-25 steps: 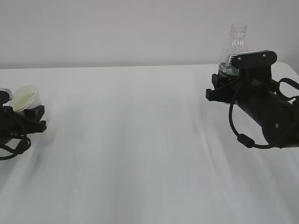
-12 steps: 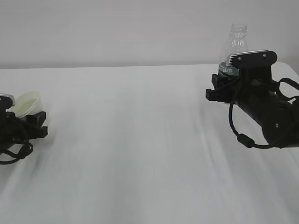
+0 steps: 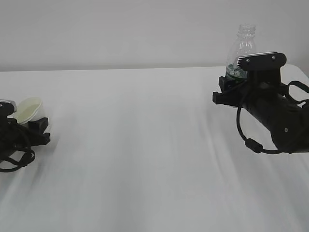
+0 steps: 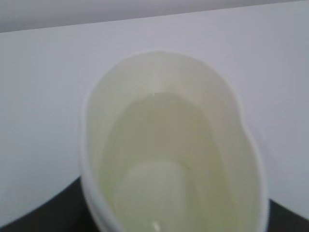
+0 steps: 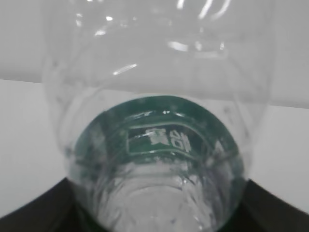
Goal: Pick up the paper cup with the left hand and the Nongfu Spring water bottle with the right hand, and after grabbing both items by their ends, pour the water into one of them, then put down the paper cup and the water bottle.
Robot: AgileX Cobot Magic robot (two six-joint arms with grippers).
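Observation:
At the far left, the paper cup (image 3: 29,108) leans in my left gripper (image 3: 35,126), which is shut on its lower part. In the left wrist view the paper cup (image 4: 169,159) fills the frame, its rim pressed into an oval, with black fingers (image 4: 43,212) at both bottom corners. At the right, the Nongfu Spring water bottle (image 3: 243,48) stands upright and capless, held in my right gripper (image 3: 230,90) at the green label. The right wrist view shows the bottle (image 5: 159,140) close up between dark fingers (image 5: 36,210). I cannot make out water in either vessel.
The white table (image 3: 145,145) stretches between the two arms, against a plain white wall. The right arm's black body and looping cable (image 3: 248,140) hang over the table's right side. The table's far edge runs along the wall.
My left gripper has sunk lower with the paper cup, which now sits nearer the table. The right gripper and bottle have not moved.

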